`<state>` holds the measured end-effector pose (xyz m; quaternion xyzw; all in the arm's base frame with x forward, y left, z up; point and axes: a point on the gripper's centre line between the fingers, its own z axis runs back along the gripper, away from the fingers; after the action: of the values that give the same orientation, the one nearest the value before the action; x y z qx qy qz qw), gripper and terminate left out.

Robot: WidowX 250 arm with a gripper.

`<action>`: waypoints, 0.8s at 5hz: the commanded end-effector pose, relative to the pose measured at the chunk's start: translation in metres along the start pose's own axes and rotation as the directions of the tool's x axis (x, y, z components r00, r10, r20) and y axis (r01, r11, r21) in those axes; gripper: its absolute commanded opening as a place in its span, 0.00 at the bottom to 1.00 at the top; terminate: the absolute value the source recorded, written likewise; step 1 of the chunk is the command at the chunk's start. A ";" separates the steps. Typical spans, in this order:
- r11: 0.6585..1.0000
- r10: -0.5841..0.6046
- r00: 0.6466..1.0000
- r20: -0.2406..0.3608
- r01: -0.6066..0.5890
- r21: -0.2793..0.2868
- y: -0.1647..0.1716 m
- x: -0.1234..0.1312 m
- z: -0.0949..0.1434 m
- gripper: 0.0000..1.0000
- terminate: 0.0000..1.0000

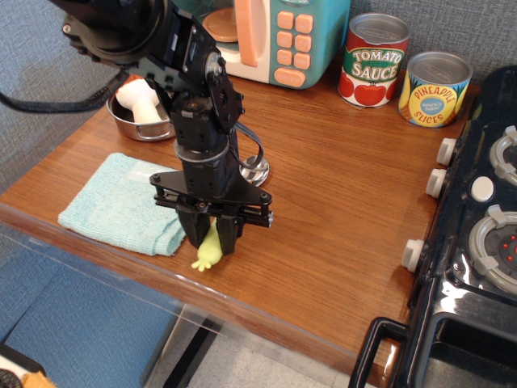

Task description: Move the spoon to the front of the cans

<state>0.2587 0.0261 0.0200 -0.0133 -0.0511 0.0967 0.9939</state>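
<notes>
The spoon lies on the wooden counter near its front edge. Its pale yellow-green handle (208, 251) sticks out below my gripper, and its silver bowl (256, 169) shows behind the arm. My gripper (212, 237) is down over the handle with its fingers closed on it. The two cans stand at the back right: Tomato Sauce (373, 60) and Pineapple Slices (435, 88). The spoon is far from them, to the front left.
A light blue cloth (121, 204) lies left of the gripper. A steel pot (144, 120) with a mushroom toy (137, 94) stands at the back left. A toy microwave (279, 36) is at the back. A black stove (477, 234) fills the right side.
</notes>
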 end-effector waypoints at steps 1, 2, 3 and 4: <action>0.984 -0.124 0.976 0.181 0.144 -0.104 -0.059 0.048 0.062 0.00 0.00; 0.984 -0.149 0.978 0.148 0.162 -0.079 -0.087 0.077 0.043 0.00 0.00; 0.989 -0.118 0.985 0.125 0.128 -0.071 -0.099 0.106 0.025 0.00 0.00; 0.992 -0.110 0.988 0.112 0.117 -0.055 -0.103 0.118 0.012 0.00 0.00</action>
<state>0.3860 -0.0497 0.0276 -0.0307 -0.0799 0.0433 0.9954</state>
